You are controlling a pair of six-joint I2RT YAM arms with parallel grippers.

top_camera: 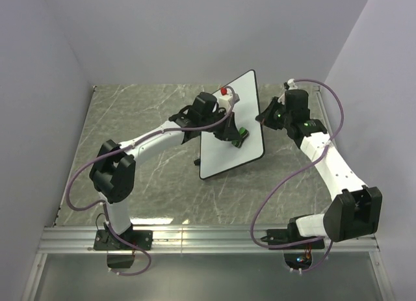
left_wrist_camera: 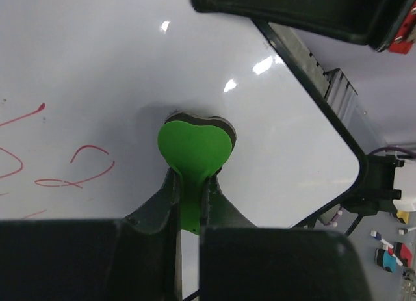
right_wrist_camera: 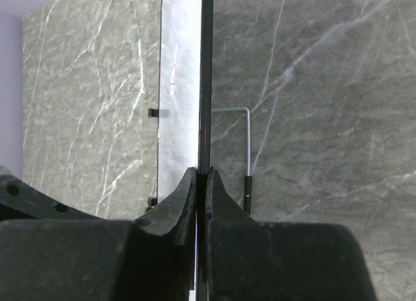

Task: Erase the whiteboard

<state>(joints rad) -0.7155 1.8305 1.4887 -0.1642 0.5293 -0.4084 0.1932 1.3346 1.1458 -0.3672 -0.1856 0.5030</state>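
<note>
The whiteboard [top_camera: 224, 155] stands tilted in the middle of the marble table, with its right edge raised. My left gripper [top_camera: 235, 134] is shut on a green eraser [left_wrist_camera: 195, 148], whose dark pad rests flat against the whiteboard's face [left_wrist_camera: 97, 60]. Red scribbles [left_wrist_camera: 81, 166] lie to the left of the eraser. My right gripper [top_camera: 264, 113] is shut on the whiteboard's black rim [right_wrist_camera: 206, 86], at the board's upper right edge; its fingers [right_wrist_camera: 188, 190] pinch the rim from both sides.
A thin wire leg [right_wrist_camera: 247, 138] sticks out from the back of the board over the marble table [top_camera: 143, 106]. Grey walls close in the table on three sides. The left arm reaches across the board's left edge.
</note>
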